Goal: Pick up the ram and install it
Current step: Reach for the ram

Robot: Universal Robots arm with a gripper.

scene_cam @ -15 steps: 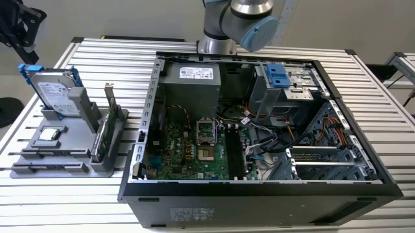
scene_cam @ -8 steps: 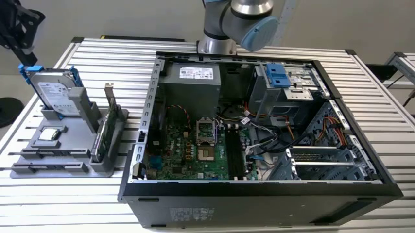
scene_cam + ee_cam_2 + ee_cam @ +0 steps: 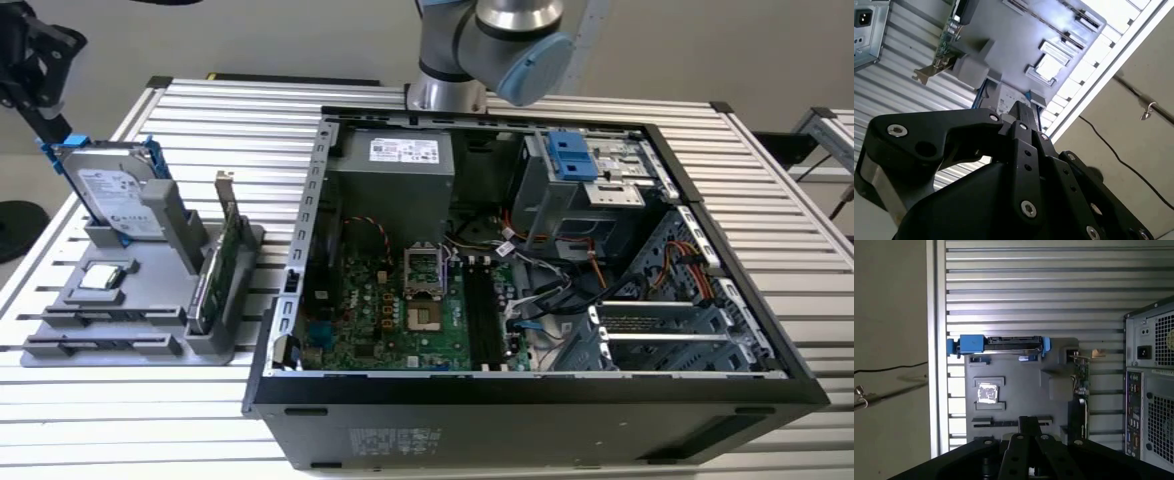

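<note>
Item: ram (image 3: 100, 316), which we list as a long, thin, dark stick.
Pose: we see it lying flat, lengthwise in a narrow slot.
Place: we find it at the front edge of the grey holder (image 3: 214, 350), on the exterior view's left, well apart from the computer case (image 3: 534, 420).
Neighbour: we note a second dark strip in the slot just in front; we cannot tell the two apart.
First wrist view: we log a dark strip (image 3: 1004, 423) in its slot.
Detail: chips and label are too small for us to make out.
</note>
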